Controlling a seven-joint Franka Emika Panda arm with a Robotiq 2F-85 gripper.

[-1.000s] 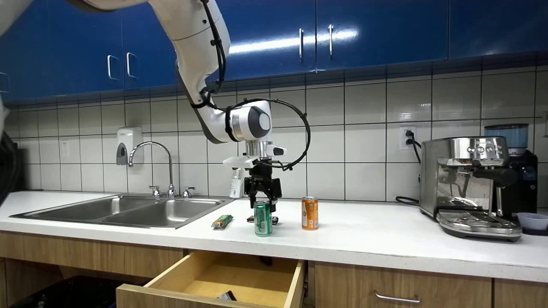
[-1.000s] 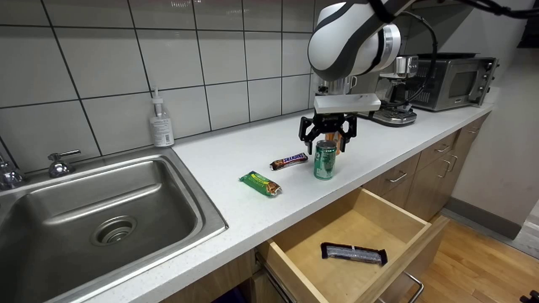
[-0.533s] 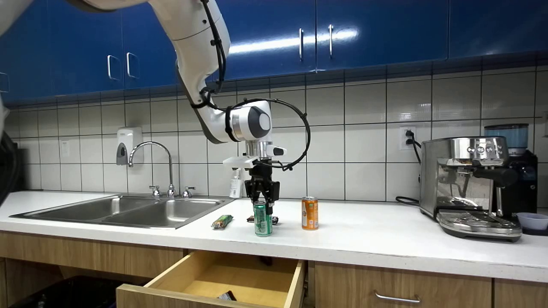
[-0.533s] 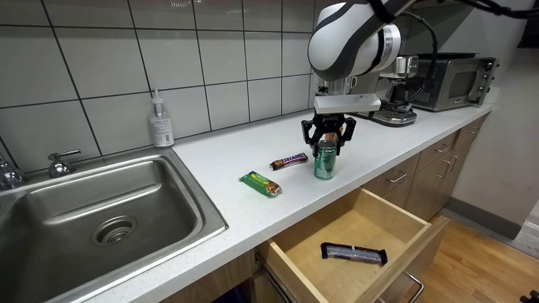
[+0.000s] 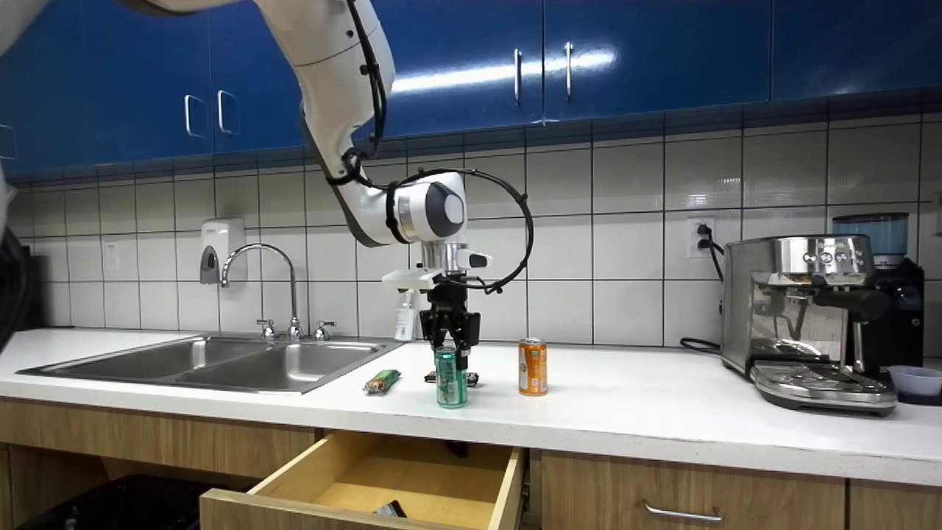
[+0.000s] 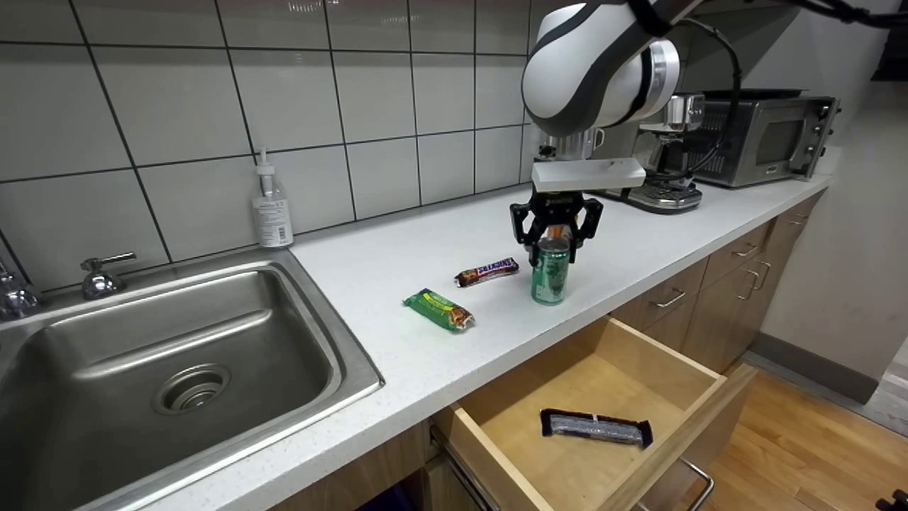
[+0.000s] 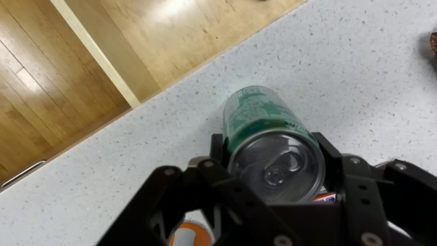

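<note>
Nearby, Snickers (image 6: 487, 272), orange can (image 5: 533, 367), held green can (image 6: 550, 277)

The green can (image 6: 550, 275) stands upright, base down on the white counter (image 6: 397, 255), close in to the front edge! Shiny green body, paler print wrapping its side, and from the wrist view, a round grey lid shows up large, pull tab lying flat on it. And it's pinched, yes, pinched from both sides, high on the body, just under the rim!

On white countertop (image 6: 397, 245): green can (image 5: 450, 384), orange can (image 5: 533, 368), Snickers bar (image 6: 487, 272), green-wrapped snack (image 6: 438, 309), espresso machine (image 5: 791, 316).
</note>
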